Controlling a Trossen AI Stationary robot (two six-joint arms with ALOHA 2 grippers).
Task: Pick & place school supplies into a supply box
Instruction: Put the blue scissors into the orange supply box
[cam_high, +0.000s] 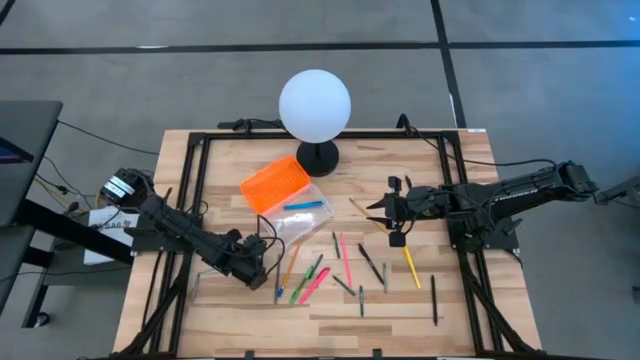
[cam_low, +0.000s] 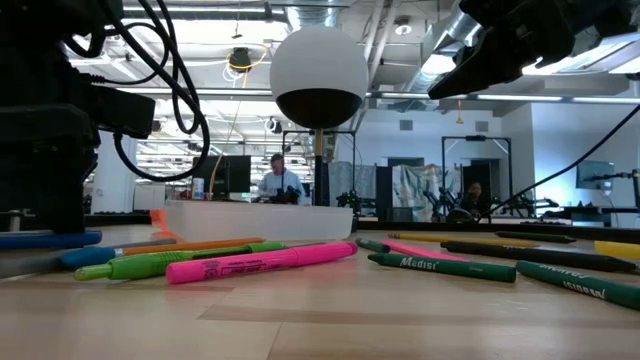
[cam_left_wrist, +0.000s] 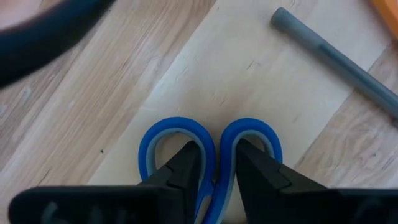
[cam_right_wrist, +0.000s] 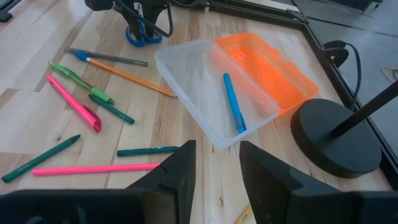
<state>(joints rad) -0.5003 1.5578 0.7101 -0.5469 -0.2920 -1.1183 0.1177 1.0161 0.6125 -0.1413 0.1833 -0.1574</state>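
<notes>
Left gripper (cam_left_wrist: 214, 171) sits low on the table at about 8 o'clock in the high view, its two fingers pinching the blue-handled scissors (cam_left_wrist: 208, 155) at the bridge between the finger loops; we see only the loops, the blades being hidden under the gripper and cut off at the frame edge. A grey pen (cam_left_wrist: 339, 59) lies near, apart from the scissors, its far end cut off. Right gripper (cam_right_wrist: 214, 171) hangs above the table at about 3 o'clock, fingers spread with nothing between them, its arm reaching in level from the right edge. We note the supply box (cam_right_wrist: 214, 102) lying open just left of table centre, clear body with one blue pen (cam_right_wrist: 235, 102) inside, orange lid (cam_right_wrist: 267, 65) folded back toward the lamp base (cam_right_wrist: 336, 137). Loose supplies are scattered between the box and the near edge: a pink marker (cam_right_wrist: 74, 102), green pens (cam_right_wrist: 99, 96), an orange pencil (cam_right_wrist: 130, 78). In the low view the box shows only as a pale wall behind the markers, and both arms are cut off at the top.
</notes>
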